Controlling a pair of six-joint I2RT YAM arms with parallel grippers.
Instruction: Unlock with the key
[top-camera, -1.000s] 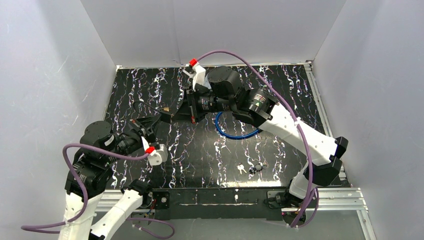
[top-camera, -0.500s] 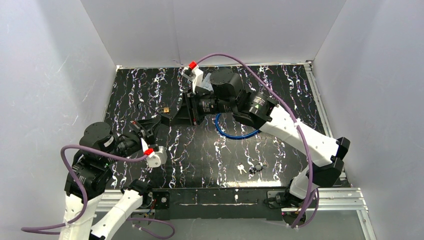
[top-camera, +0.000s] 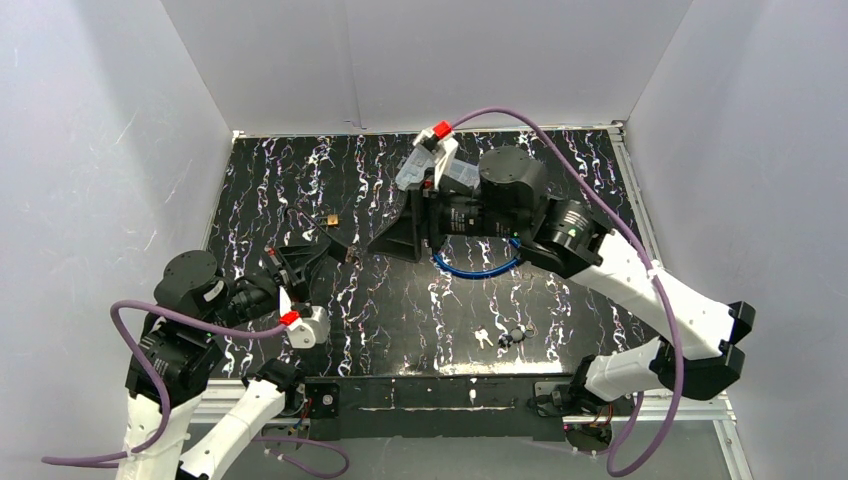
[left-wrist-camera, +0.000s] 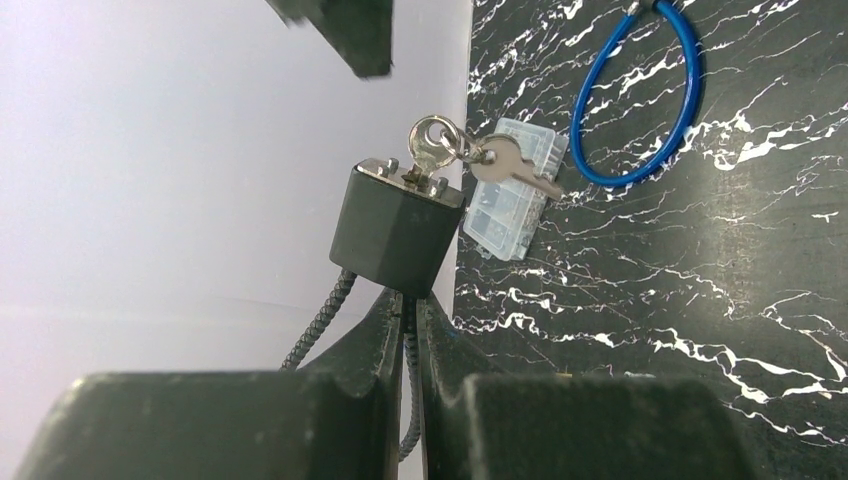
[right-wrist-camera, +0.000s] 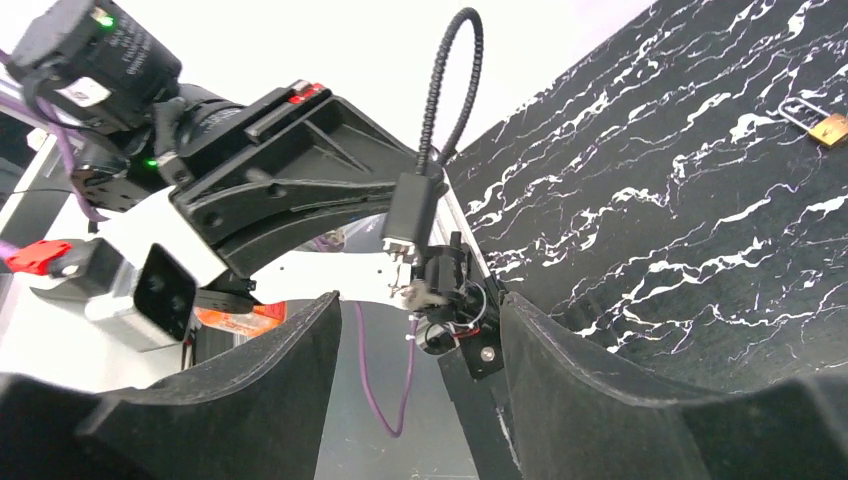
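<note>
A black cable lock (left-wrist-camera: 395, 235) is held up above the table, and my left gripper (left-wrist-camera: 410, 300) is shut on its braided cable just below the body. A silver key (left-wrist-camera: 432, 150) stands in the lock's top face, with a second key (left-wrist-camera: 510, 165) dangling from the same ring. In the top view the left gripper (top-camera: 300, 262) points right, with the lock (top-camera: 338, 250) at its tip. My right gripper (top-camera: 372, 248) is open, a short way right of the key and not touching it. From the right wrist, the lock (right-wrist-camera: 412, 212) hangs ahead of the spread fingers.
A blue cable loop (top-camera: 475, 265) lies on the black marbled table (top-camera: 600, 190) under the right arm. A small brass padlock (top-camera: 330, 218) sits behind the lock. Loose keys (top-camera: 485, 337) and a small dark piece (top-camera: 516, 332) lie near the front edge. White walls enclose three sides.
My right gripper has opened, let go of the key and drawn back to the right. The key stays in the lock. The left gripper has kept its grip and shifted slightly.
</note>
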